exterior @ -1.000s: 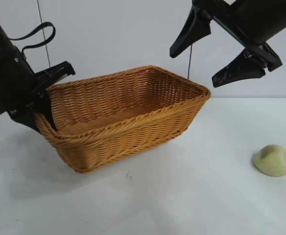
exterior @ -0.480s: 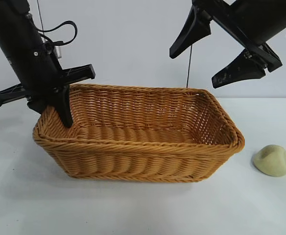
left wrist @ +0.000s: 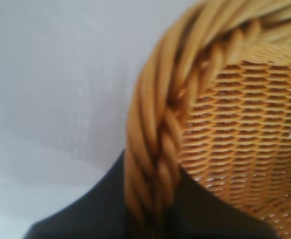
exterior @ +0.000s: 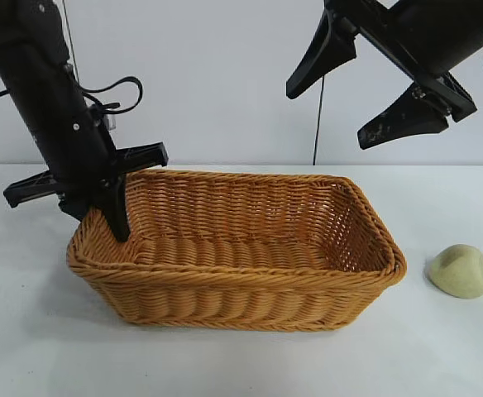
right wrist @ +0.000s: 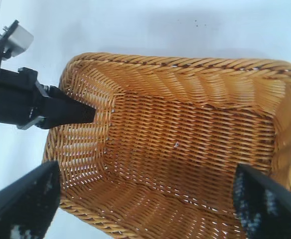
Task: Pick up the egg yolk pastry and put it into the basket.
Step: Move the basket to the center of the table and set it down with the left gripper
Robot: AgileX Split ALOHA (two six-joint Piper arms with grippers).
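The orange-brown wicker basket (exterior: 225,299) stands flat on the white table, mid-left. My left gripper (exterior: 114,222) is shut on the braided rim (left wrist: 155,124) at the basket's left end, one finger inside the wall and one outside. From the right wrist view the same gripper (right wrist: 73,112) shows at that end of the rim (right wrist: 185,63). The pale yellowish-green egg yolk pastry (exterior: 458,270) lies on the table right of the basket, apart from it. My right gripper (exterior: 328,116) hangs open high over the basket's right half (right wrist: 145,199), holding nothing.
A white wall stands behind the table. Bare tabletop lies in front of the basket and around the pastry. A thin dark seam runs down the wall behind the basket under the right arm.
The left gripper, holding the rim, has swung the basket from a tilted, angled pose to lying flat and lengthwise, then lowered it. The right arm and the pastry have not moved.
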